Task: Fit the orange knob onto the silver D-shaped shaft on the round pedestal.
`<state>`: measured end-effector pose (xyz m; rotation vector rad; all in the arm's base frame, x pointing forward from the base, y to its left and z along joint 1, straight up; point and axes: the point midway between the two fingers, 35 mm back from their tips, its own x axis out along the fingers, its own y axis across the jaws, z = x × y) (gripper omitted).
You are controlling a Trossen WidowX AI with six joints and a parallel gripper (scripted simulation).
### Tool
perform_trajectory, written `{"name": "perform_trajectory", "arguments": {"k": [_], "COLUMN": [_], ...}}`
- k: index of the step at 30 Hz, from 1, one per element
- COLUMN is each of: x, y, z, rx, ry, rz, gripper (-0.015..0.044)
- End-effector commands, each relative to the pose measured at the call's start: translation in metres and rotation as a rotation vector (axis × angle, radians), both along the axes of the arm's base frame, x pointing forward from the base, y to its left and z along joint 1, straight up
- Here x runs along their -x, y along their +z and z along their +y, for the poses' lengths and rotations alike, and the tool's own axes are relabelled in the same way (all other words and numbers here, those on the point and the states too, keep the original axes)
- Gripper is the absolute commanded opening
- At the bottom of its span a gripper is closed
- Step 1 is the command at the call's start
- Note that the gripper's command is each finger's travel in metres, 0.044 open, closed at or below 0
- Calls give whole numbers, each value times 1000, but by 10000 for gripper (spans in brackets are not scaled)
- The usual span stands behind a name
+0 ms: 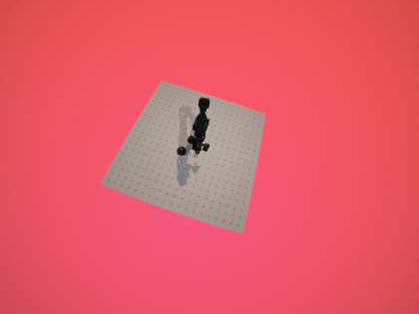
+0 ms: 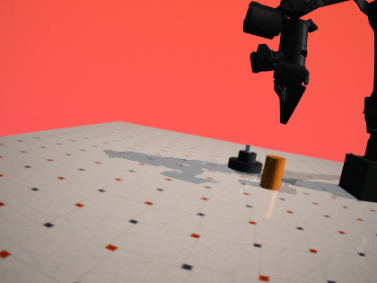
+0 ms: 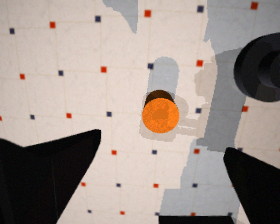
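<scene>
The orange knob (image 2: pixel 273 172) (image 3: pixel 160 116) stands upright on the dotted table, a short way to the right of the pedestal in the exterior view. It is only a tiny orange spot in the top view (image 1: pixel 199 151). The black round pedestal (image 2: pixel 245 164) (image 3: pixel 260 70) (image 1: pixel 182 151) carries the short silver shaft (image 2: pixel 248 148). My gripper (image 2: pixel 286 114) (image 3: pixel 162 144) (image 1: pixel 199 143) is open and empty. It hangs well above the knob and points straight down, with the knob between the spread fingers in the wrist view. The knob's hole is hidden underneath.
The arm's black base (image 2: pixel 359 176) stands on the table to the right of the knob. The pale table (image 1: pixel 150 129) (image 2: pixel 90 183) has a grid of red and blue dots and sits in a plain red surround.
</scene>
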<state>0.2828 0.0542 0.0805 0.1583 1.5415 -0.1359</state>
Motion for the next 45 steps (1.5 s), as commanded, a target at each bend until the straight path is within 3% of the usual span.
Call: {"name": "perform_trajectory", "arguments": {"k": [1, 17, 45], "x": [0, -1, -4], "y": [0, -48, -88], "z": [0, 0, 1], "rx": [1, 1, 1], "ry": [-130, -130, -130], "rz": [1, 1, 1], "gripper": [440, 440, 440]}}
